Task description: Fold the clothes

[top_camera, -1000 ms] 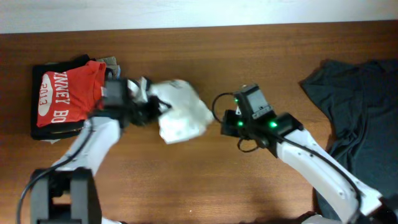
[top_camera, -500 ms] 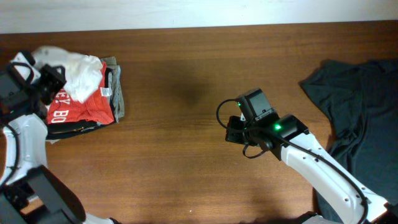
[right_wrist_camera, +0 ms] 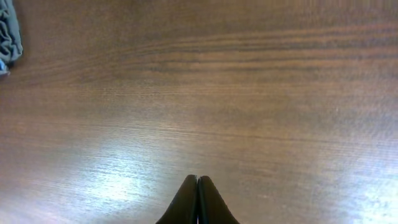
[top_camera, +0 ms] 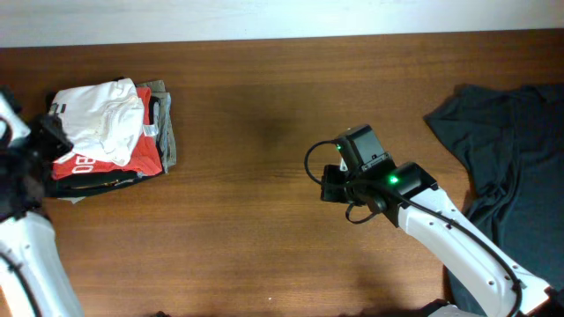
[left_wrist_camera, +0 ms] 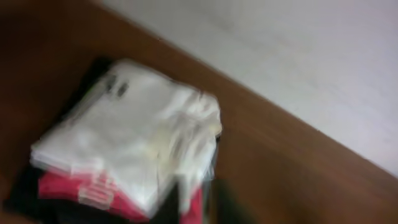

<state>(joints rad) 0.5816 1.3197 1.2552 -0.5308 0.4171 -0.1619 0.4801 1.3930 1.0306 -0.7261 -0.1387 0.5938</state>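
Note:
The white T-shirt (top_camera: 101,119) lies folded on top of a stack at the table's far left, over a red shirt (top_camera: 145,151). In the blurred left wrist view the white T-shirt (left_wrist_camera: 130,143) shows on that stack, apart from the camera. My left gripper (top_camera: 44,141) is at the left edge of the overhead view beside the stack, not holding the shirt; its jaws are too blurred to read. My right gripper (right_wrist_camera: 198,179) is shut and empty over bare wood, mid-table in the overhead view (top_camera: 328,185).
The stack also holds a grey garment (top_camera: 166,132) and a black one (top_camera: 88,185) at the bottom. A dark grey garment (top_camera: 511,150) lies spread at the right edge. A bit of grey cloth (right_wrist_camera: 9,37) shows in the right wrist view.
My left arm carried the white T-shirt from mid-table left onto the stack, let it go and drew back to the left edge. The right arm hardly moved.

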